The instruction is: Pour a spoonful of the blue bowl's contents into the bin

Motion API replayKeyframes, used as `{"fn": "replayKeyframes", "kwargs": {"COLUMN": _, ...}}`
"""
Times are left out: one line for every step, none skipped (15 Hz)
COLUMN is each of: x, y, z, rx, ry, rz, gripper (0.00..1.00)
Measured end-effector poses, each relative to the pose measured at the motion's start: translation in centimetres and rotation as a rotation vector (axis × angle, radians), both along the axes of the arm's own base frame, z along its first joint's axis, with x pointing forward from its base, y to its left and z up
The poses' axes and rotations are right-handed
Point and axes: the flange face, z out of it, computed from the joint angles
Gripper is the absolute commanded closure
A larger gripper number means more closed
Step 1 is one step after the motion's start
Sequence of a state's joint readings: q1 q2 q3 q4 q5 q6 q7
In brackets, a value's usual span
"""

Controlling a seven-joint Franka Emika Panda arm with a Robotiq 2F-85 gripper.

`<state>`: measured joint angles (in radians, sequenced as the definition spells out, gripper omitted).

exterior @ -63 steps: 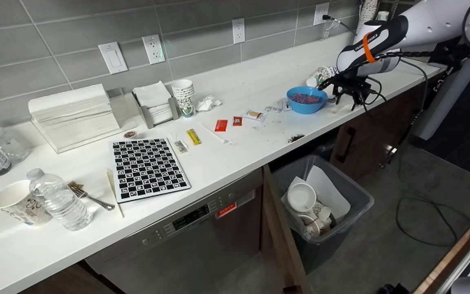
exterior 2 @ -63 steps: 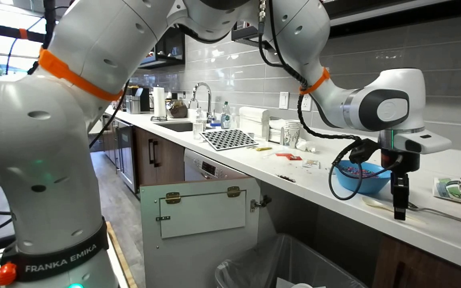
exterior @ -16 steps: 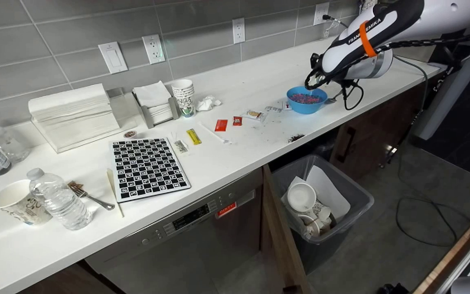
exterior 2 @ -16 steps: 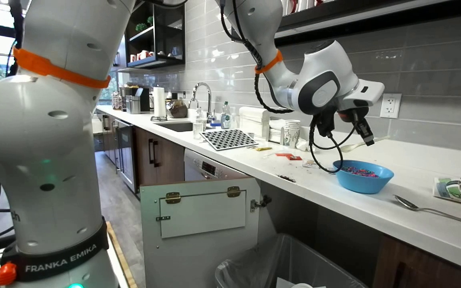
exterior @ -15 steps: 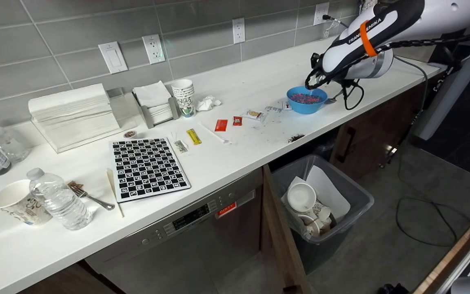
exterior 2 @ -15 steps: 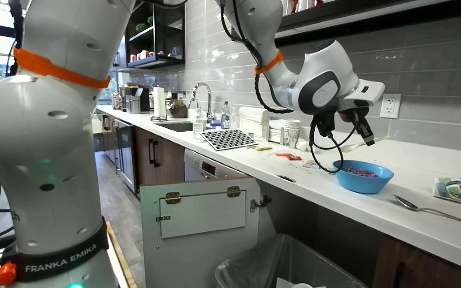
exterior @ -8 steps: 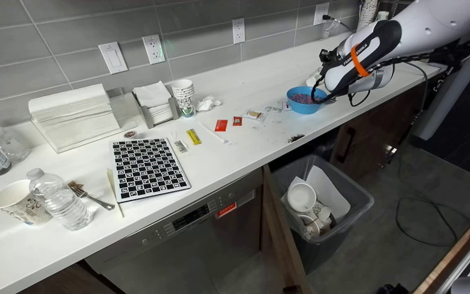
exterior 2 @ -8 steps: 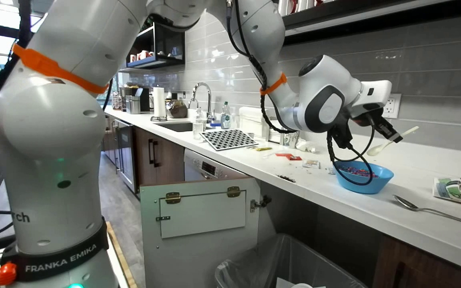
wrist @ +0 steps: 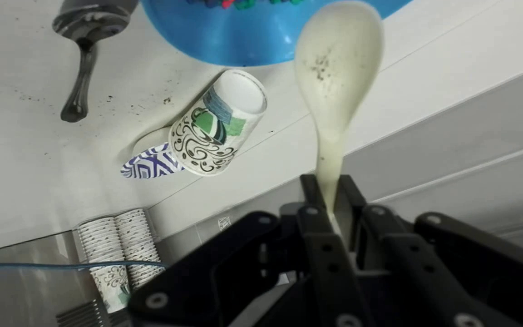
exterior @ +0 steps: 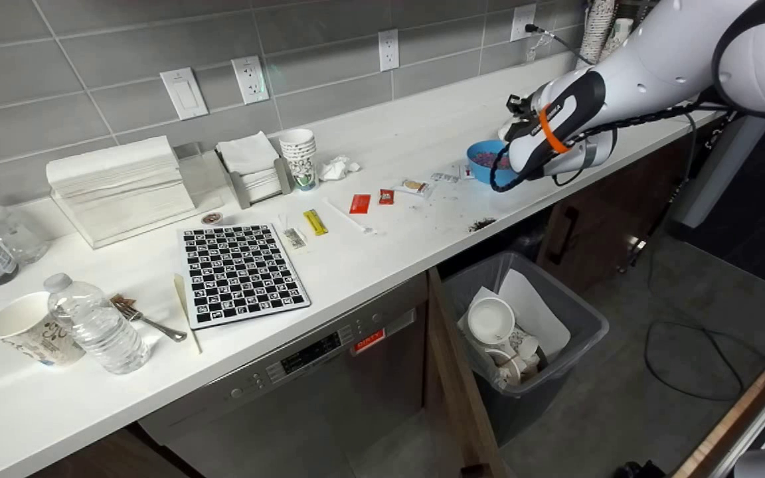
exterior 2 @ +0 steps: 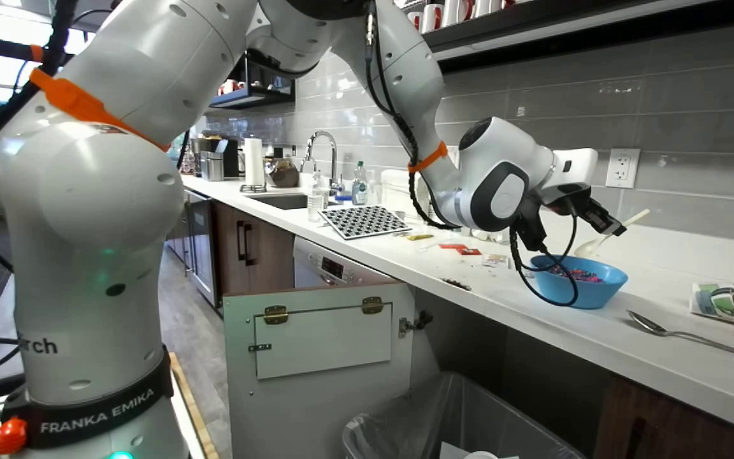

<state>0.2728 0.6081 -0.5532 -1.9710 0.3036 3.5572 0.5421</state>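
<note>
Pale spoon (wrist: 341,54) held, down at the bowl (exterior 2: 601,295)

My pincer (wrist: 329,184) is clenched on it, scoop end low by the bowl's far rim; can't tell if touching. Bowl sits on the counter (exterior: 369,279), colored bits (exterior 2: 587,276) inside. Metal spoon (exterior 2: 654,327) lies to its right. Bin (exterior: 525,410) is below, near side, white cup (exterior: 491,321) inside.

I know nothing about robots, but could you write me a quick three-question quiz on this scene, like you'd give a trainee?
1. What is the hand gripping?
2. True or false: the metal spoon lies on the counter, outside the blue bowl.
3. Which of these shows in the bin? A) a water bottle; B) white cups; C) a fork.

Key: 1. A pale spoon, by its handle. 2. True. 3. B.
</note>
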Motion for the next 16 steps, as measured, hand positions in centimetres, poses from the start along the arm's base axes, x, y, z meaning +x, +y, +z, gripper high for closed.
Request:
{"fn": "replayKeyframes", "kwargs": {"x": 0.2, "y": 0.2, "z": 0.3, "rx": -0.002, "ry": -0.007, "rz": 0.000, "gripper": 0.97}}
{"fn": "replayKeyframes", "kwargs": {"x": 0.3, "y": 0.2, "z": 0.5, "rx": -0.003, "ry": -0.008, "rz": -0.004, "gripper": 0.97}}
{"fn": "replayKeyframes", "kwargs": {"x": 0.4, "y": 0.0, "z": 0.5, "rx": -0.004, "ry": -0.001, "rz": -0.010, "gripper": 0.97}}
{"fn": "replayKeyframes", "kwargs": {"x": 0.5, "y": -0.2, "z": 0.4, "rx": -0.006, "ry": 0.016, "rz": -0.018, "gripper": 0.97}}
{"fn": "replayKeyframes", "kwargs": {"x": 0.7, "y": -0.4, "z": 0.2, "rx": -0.006, "ry": 0.041, "rz": -0.025, "gripper": 0.97}}
{"fn": "replayKeyframes", "kwargs": {"x": 1.0, "y": -0.6, "z": -0.2, "rx": -0.005, "ry": 0.070, "rz": -0.030, "gripper": 0.97}}
{"fn": "replayKeyframes", "kwargs": {"x": 1.3, "y": -0.6, "z": -0.5, "rx": -0.003, "ry": 0.098, "rz": -0.032, "gripper": 0.97}}
{"fn": "replayKeyframes", "kwargs": {"x": 1.6, "y": -0.5, "z": -0.7, "rx": 0.000, "ry": 0.124, "rz": -0.033, "gripper": 0.97}}
{"fn": "replayKeyframes", "kwargs": {"x": 1.9, "y": -0.4, "z": -0.9, "rx": 0.003, "ry": 0.146, "rz": -0.032, "gripper": 0.97}}
{"fn": "replayKeyframes", "kwargs": {"x": 2.3, "y": -0.2, "z": -1.0, "rx": 0.007, "ry": 0.164, "rz": -0.030, "gripper": 0.97}}
{"fn": "replayKeyframes", "kwargs": {"x": 2.6, "y": 0.1, "z": -1.1, "rx": 0.010, "ry": 0.179, "rz": -0.027, "gripper": 0.97}}
{"fn": "replayKeyframes", "kwargs": {"x": 2.9, "y": 0.3, "z": -1.2, "rx": 0.012, "ry": 0.190, "rz": -0.024, "gripper": 0.97}}
{"fn": "replayKeyframes", "kwargs": {"x": 3.2, "y": 0.5, "z": -1.4, "rx": 0.015, "ry": 0.201, "rz": -0.021, "gripper": 0.97}}
{"fn": "replayKeyframes", "kwargs": {"x": 3.3, "y": 0.7, "z": -1.5, "rx": 0.013, "ry": 0.208, "rz": -0.020, "gripper": 0.97}}
{"fn": "replayKeyframes", "kwargs": {"x": 3.5, "y": 0.7, "z": -1.8, "rx": 0.010, "ry": 0.214, "rz": -0.019, "gripper": 0.97}}
{"fn": "replayKeyframes", "kwargs": {"x": 3.5, "y": 0.7, "z": -2.0, "rx": 0.004, "ry": 0.217, "rz": -0.021, "gripper": 0.97}}
